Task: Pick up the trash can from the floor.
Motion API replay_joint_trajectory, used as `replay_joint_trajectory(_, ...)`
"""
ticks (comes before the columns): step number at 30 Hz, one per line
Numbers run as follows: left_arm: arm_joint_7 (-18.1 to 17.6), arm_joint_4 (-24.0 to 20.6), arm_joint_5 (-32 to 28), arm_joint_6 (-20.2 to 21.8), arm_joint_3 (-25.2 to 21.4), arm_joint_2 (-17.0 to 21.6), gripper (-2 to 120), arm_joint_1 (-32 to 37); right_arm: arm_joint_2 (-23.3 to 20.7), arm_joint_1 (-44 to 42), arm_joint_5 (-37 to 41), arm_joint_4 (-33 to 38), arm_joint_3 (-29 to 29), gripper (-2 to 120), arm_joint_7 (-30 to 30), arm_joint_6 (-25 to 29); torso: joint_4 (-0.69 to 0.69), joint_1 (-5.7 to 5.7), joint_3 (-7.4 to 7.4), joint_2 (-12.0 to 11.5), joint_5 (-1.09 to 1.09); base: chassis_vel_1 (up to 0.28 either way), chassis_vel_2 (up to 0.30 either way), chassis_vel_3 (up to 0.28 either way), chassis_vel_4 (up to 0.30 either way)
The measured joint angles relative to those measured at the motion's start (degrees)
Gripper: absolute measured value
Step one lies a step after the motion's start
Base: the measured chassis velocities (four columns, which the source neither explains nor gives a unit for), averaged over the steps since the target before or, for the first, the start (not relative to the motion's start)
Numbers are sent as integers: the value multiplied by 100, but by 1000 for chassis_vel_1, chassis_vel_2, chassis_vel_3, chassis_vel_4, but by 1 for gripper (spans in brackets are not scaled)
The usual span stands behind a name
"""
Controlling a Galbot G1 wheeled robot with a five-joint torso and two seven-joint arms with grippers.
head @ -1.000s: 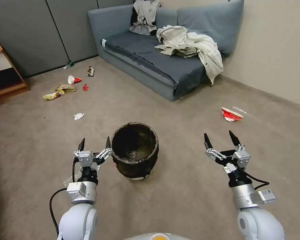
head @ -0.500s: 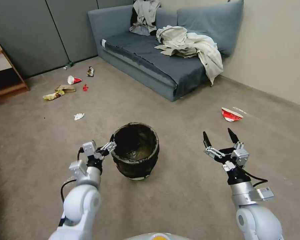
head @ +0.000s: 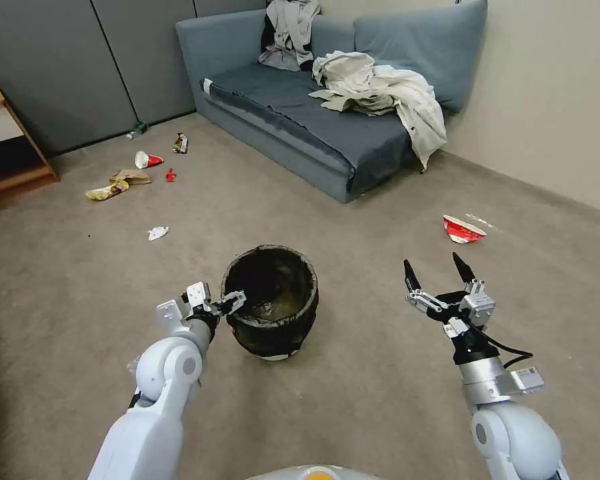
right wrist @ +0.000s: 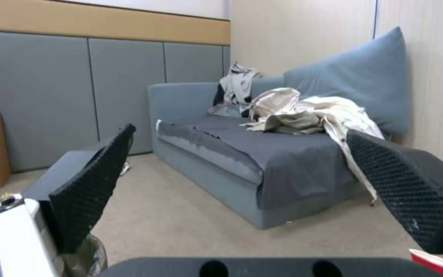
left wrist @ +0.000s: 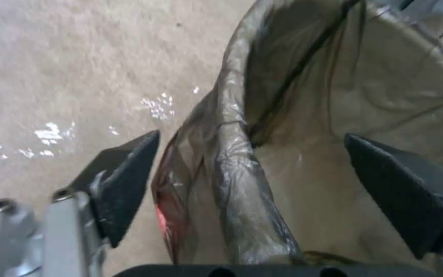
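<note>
Black-lined trash can stands upright on the floor. Left claw spread wide, straddling its near rim; right claw wide, idle, well apart. Grasp step in hand: closing on the rim judged next.

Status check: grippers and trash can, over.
Left gripper open, straddling trash can rim. Right gripper open, off to the side. Can upright on floor. Nothing in the way.
</note>
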Motion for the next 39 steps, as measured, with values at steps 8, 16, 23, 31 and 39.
replay_joint_trajectory(8, -193, 311, -350, 187, 57, 99, 61, -248, 31, 0, -8, -8, -2, 100, 9, 22, 0, 0, 0, 0, 0, 0, 0, 0, 0)
replay_joint_trajectory(16, -302, 484, -593, 249, 94, 115, 32, -385, 62, 3, -24, -48, -9, 100, 9, 48, 0, 0, 0, 0, 0, 0, 0, 0, 0)
replay_joint_trajectory(23, -322, 534, -595, 238, 96, 65, 9, -428, 64, 3, -28, -60, -2, 100, 9, 62, 0, 0, 0, 0, 1, 0, 0, 0, 0)
replay_joint_trajectory(31, -389, 191, -581, 122, -6, 23, 2, -332, 50, -2, -30, -68, 4, 100, 9, 70, -1, 0, 0, 0, 0, 0, 0, 0, 0)
replay_joint_trajectory(39, -454, -559, -650, 203, -158, 181, 1, 2, 35, 5, -30, -54, -5, 100, 9, 69, 0, 0, 0, 0, -1, 0, 0, 0, 0)
